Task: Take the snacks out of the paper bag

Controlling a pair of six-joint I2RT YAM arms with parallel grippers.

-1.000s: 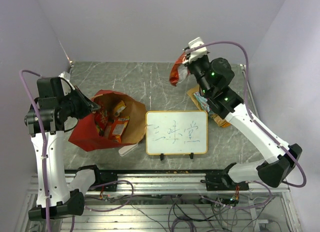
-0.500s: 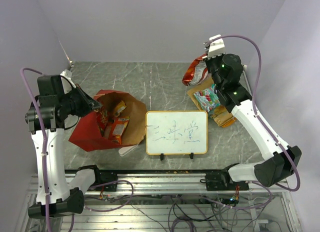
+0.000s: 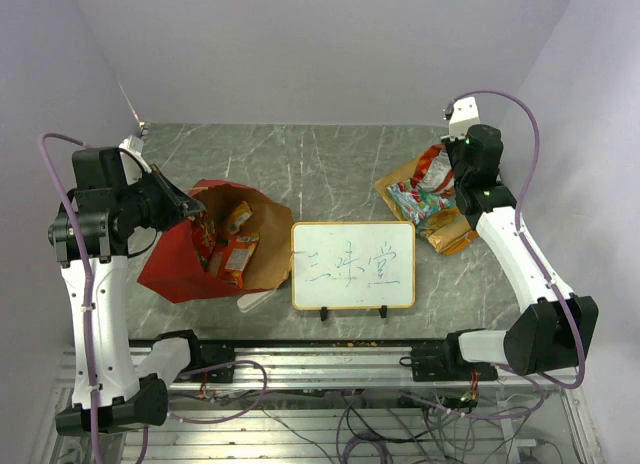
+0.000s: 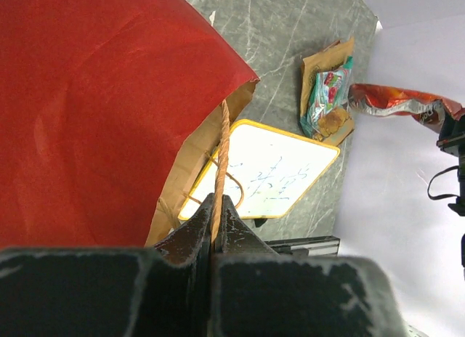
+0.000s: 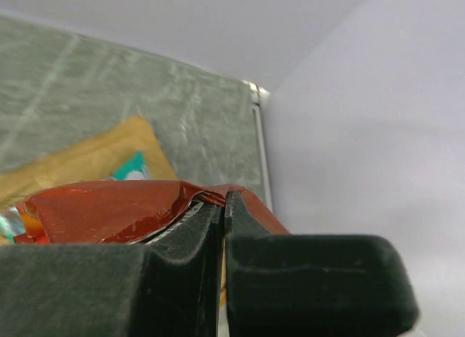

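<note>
grey marbled tabletop (image 3: 300, 169) under pale walls (image 3: 300, 54). my right gripper (image 5: 224, 199) is pressed together on the crimped edge of a crinkly red foil packet (image 5: 109, 210), which hangs from the jaws. a second ago i held it high over the back middle of the tabletop. now i have swung it out to the right, and it is over the pile already out of the bag: a teal foil packet (image 3: 410, 199) lying on a large flat orange bag (image 3: 455, 239). whether the red one touches them yet i cannot tell. it is still to be let go, which would make three snacks out.

my left gripper (image 4: 216, 206) is clamped on the thin twisted handle (image 4: 221, 144) of the big red paper bag (image 4: 94, 97), lifting its mouth open; that has not shifted. inside, against the brown lining, a small yellow packet (image 3: 237, 216) and an orange-red packet (image 3: 236, 254) wait, so the job is not done. a yellow-framed whiteboard (image 3: 352, 264) stands between bag and pile.
</note>
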